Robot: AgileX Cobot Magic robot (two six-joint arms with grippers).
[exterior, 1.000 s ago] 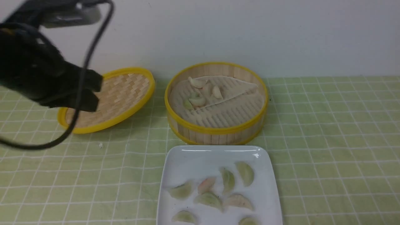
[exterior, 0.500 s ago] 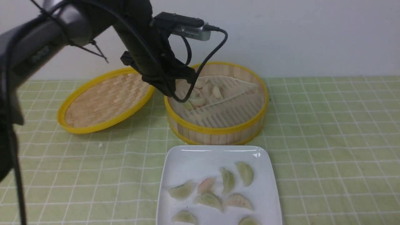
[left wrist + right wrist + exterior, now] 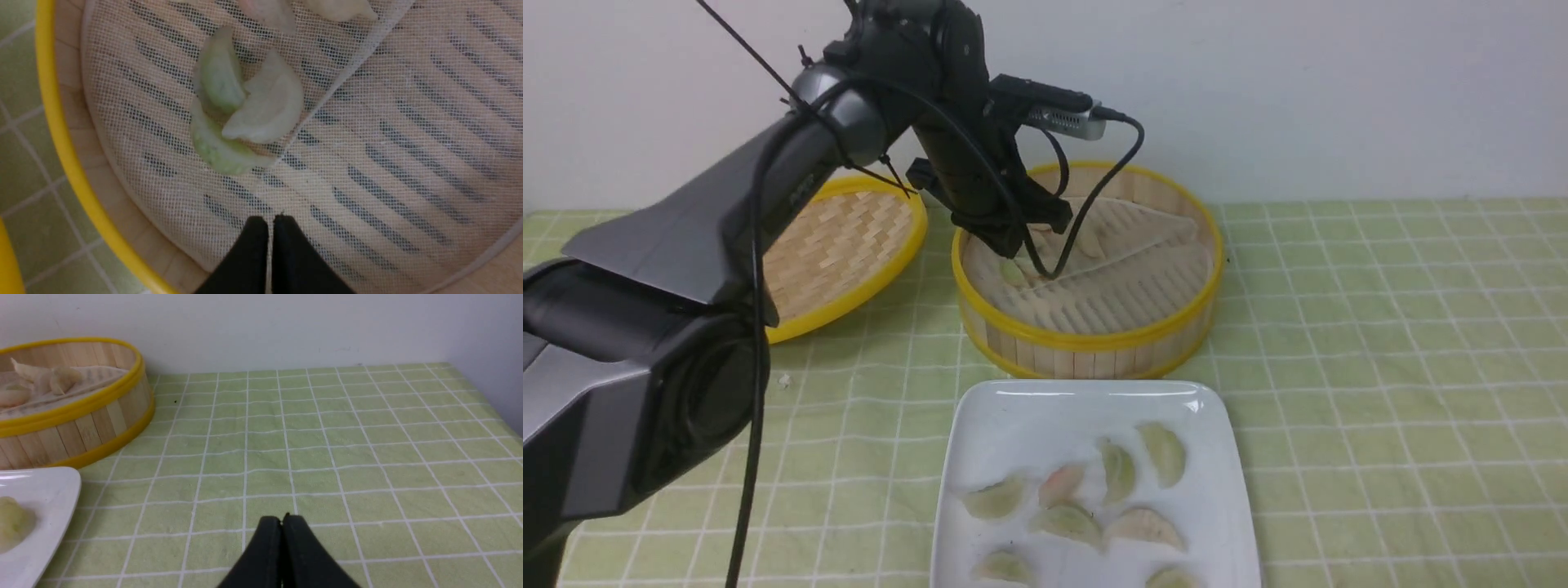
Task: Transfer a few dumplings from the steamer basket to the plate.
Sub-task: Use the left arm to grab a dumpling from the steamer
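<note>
The steamer basket (image 3: 1094,339) stands at the middle back with a few dumplings (image 3: 1014,273) on its pale liner. In the left wrist view a green one (image 3: 218,77), a whitish one (image 3: 267,108) and another green one (image 3: 216,151) lie bunched together. My left gripper (image 3: 1017,245) is shut and empty, hanging over the basket's left inner side (image 3: 269,222), short of that bunch. The white plate (image 3: 1013,408) in front holds several dumplings (image 3: 1119,469). My right gripper (image 3: 282,520) is shut and empty above the cloth to the right of the basket (image 3: 81,412) and plate (image 3: 45,486).
The shallow woven yellow-rimmed lid (image 3: 849,245) leans at the back left, partly behind my left arm. A green checked cloth (image 3: 1380,343) covers the table. A white wall runs along the back. A cable (image 3: 1094,204) loops from the left wrist camera back along the left arm.
My left arm has swung from the far left, across the lid, to over the basket's left inner side and come lower. Dumplings, basket and plate have not moved.
</note>
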